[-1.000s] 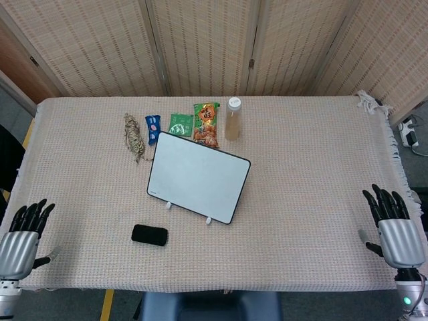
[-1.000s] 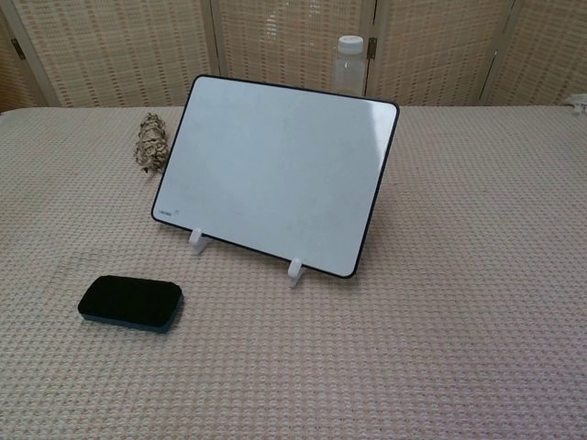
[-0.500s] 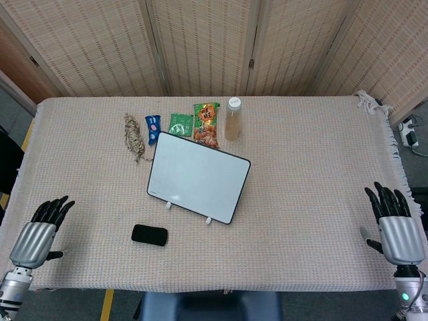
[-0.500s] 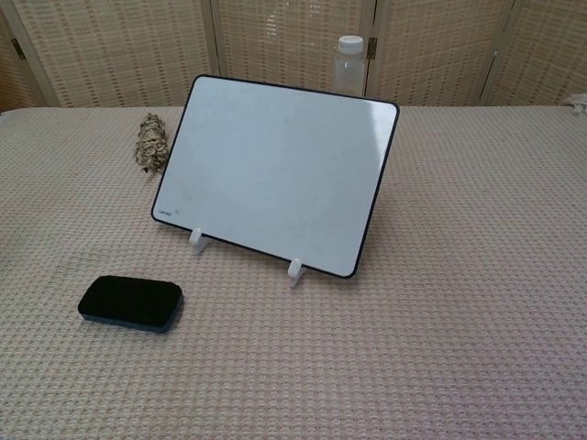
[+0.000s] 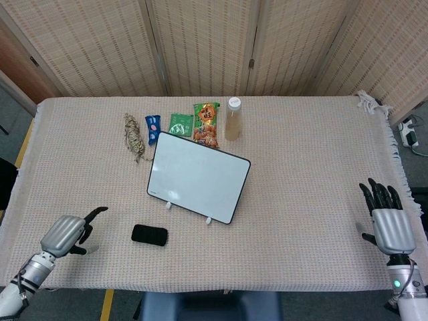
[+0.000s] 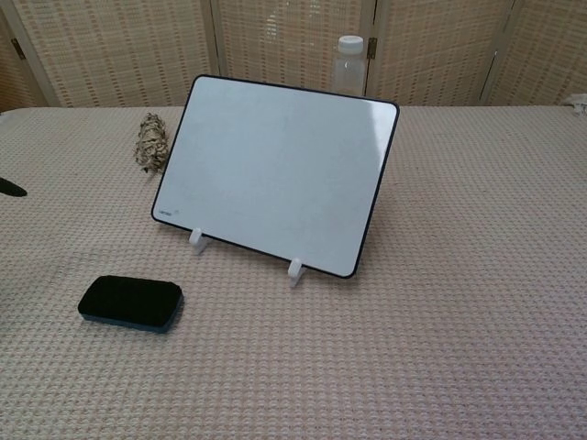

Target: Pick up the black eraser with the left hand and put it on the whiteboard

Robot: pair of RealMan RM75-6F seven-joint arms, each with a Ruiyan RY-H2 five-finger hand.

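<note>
The black eraser (image 5: pixel 149 235) lies flat on the woven tablecloth in front of the whiteboard (image 5: pixel 198 176), and it shows again low at the left in the chest view (image 6: pixel 129 302). The whiteboard (image 6: pixel 275 171) leans back on two small white feet. My left hand (image 5: pixel 67 233) hovers over the cloth to the left of the eraser, a gap apart, fingers half curled and holding nothing. Only a dark fingertip (image 6: pixel 11 188) of it shows in the chest view. My right hand (image 5: pixel 386 219) stays open at the table's right edge.
Behind the whiteboard stand a bottle of pale liquid (image 5: pixel 233 119), an orange snack bag (image 5: pixel 206 125), a green packet (image 5: pixel 180 124), a blue packet (image 5: pixel 152 128) and a bundle of twine (image 5: pixel 134 136). Woven screens close off the back.
My left hand has moved right and inward from the table's left front corner toward the eraser, its fingertip now entering the chest view. The right hand has shifted only slightly.
</note>
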